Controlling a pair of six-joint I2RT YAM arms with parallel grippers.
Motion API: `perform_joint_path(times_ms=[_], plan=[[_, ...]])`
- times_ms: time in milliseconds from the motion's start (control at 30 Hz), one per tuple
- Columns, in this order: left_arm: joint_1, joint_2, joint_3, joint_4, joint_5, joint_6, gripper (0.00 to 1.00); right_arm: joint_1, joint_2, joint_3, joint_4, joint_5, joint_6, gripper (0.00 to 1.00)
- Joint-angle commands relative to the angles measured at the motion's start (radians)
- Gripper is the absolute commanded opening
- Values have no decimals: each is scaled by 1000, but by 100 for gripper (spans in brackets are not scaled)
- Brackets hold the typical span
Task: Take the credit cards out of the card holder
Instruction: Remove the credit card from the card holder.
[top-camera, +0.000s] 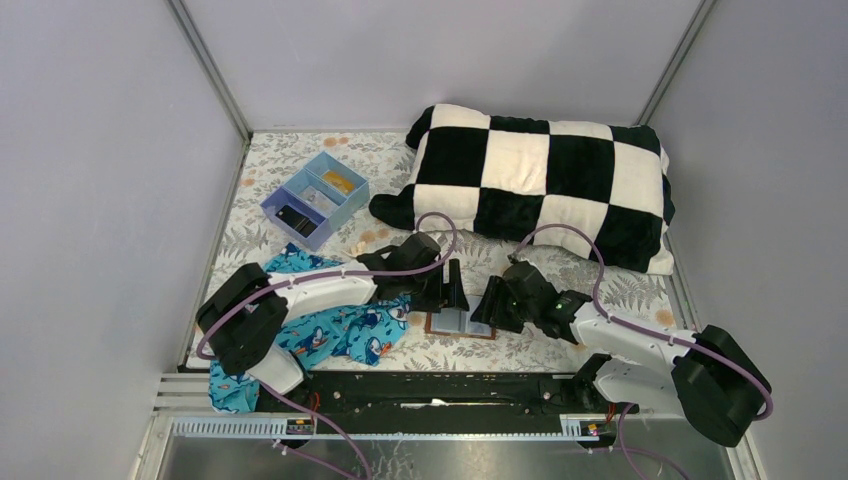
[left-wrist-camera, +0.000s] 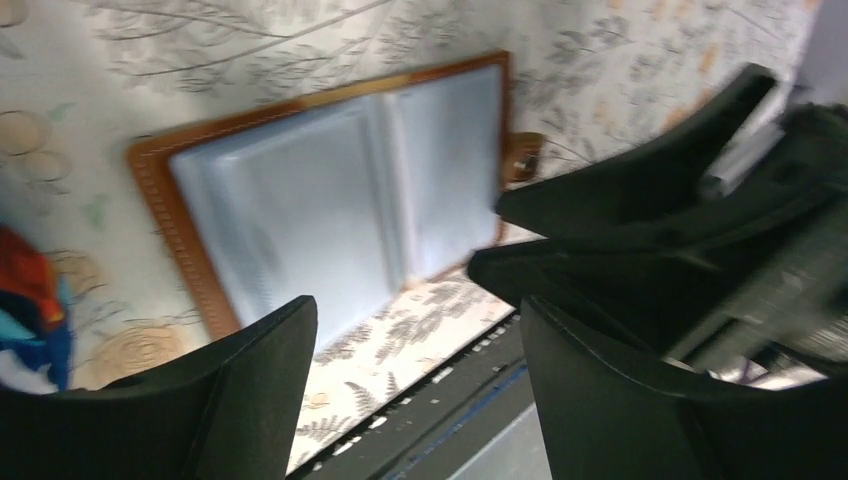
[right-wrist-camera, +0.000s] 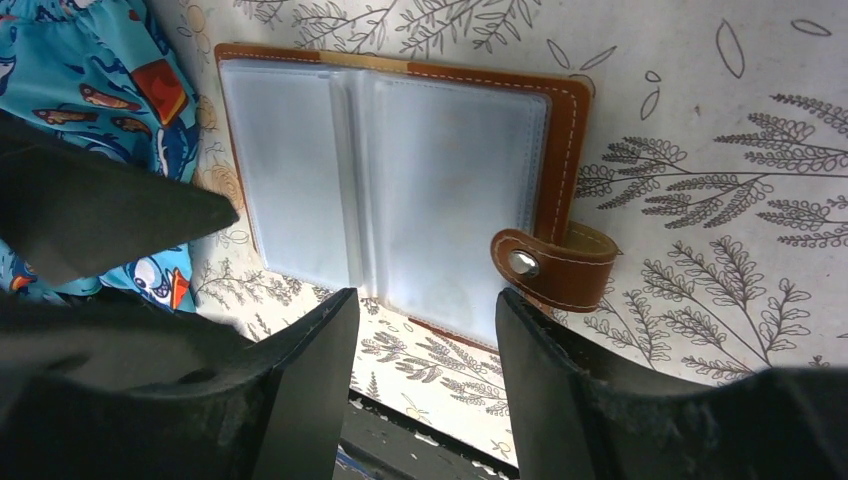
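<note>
Nearest the lens, the right gripper (right-wrist-camera: 425, 305) has both fingers spread with nothing between them; we record it as released. The left gripper (left-wrist-camera: 415, 320) likewise stands parted and empty. Between the two, the card holder (right-wrist-camera: 400, 170) lies unfolded and flat on the floral table cover (right-wrist-camera: 720, 150), pale sleeves upward, its snap tab (right-wrist-camera: 550, 265) unfastened at one side. A blue patterned cloth (right-wrist-camera: 90, 70) lies just beside the opposite edge.

Plain grey walls (top-camera: 90, 150), leaf-patterned tablecloth (top-camera: 385, 155), soft even light
</note>
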Motion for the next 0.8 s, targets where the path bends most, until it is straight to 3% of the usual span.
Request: perform_joint_path(times_ms=[0, 133, 300, 400, 767], plan=[[-20, -51, 51, 122, 101, -39, 78, 9, 4, -19, 43, 17, 25, 60], [-27, -16, 66, 134, 125, -45, 77, 10, -16, -9, 15, 30, 24, 61], [-33, -47, 141, -99, -146, -14, 88, 9, -108, 8, -73, 95, 1, 62], [-33, -37, 152, -164, -201, -2, 89, 9, -137, 2, -82, 141, -12, 63], [-33, 53, 121, -100, -131, 2, 72, 8, -6, 31, -8, 113, -33, 56]])
